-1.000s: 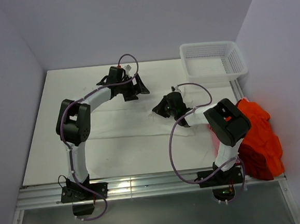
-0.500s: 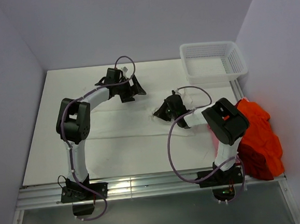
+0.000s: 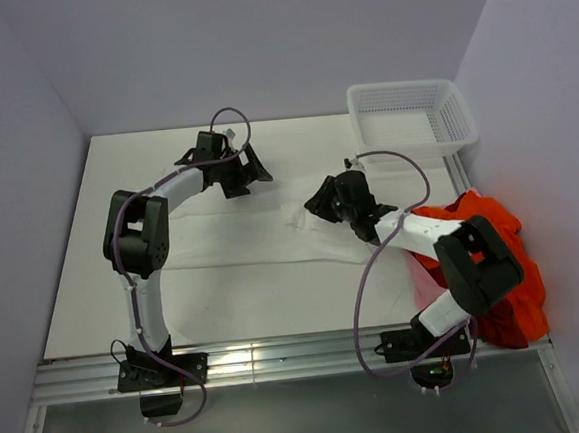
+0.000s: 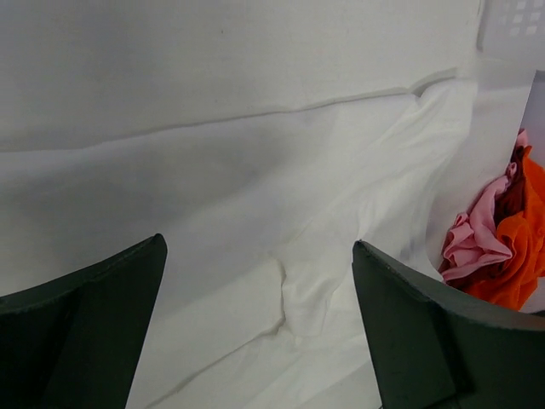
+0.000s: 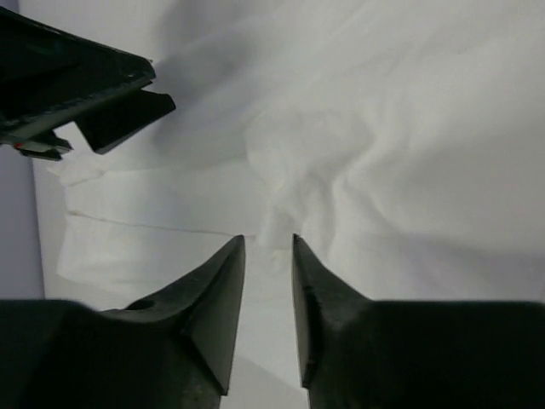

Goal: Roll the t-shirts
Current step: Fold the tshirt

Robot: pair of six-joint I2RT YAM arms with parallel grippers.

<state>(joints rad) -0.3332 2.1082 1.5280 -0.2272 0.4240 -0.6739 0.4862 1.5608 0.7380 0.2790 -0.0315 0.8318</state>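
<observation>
1. The white shirt (image 3: 231, 236) lies spread out, left of the basket (image 3: 457, 113) and closer to the arms. It has a bump near its middle, by the right gripper. I think the step is getting it flat to start the roll. To do that well, smooth the bump first. Then grab one edge with both grippers, well apart, and turn it over evenly, so the roll stays tight and straight.
2. The orange shirts (image 3: 531, 288) sit in a heap closer to the arms than the basket, with some pink cloth (image 4: 468, 243) mixed in.
3. The basket looks empty — no shirt shows inside it.
4. The left gripper (image 4: 257, 256) is wide open and holds nothing. It hangs over the far side of the shirt, well left of the basket.
5. The right gripper (image 5: 266, 243) has its fingers almost together, with only a thin gap. It is raised well above the bump — it does not pinch the cloth.
</observation>
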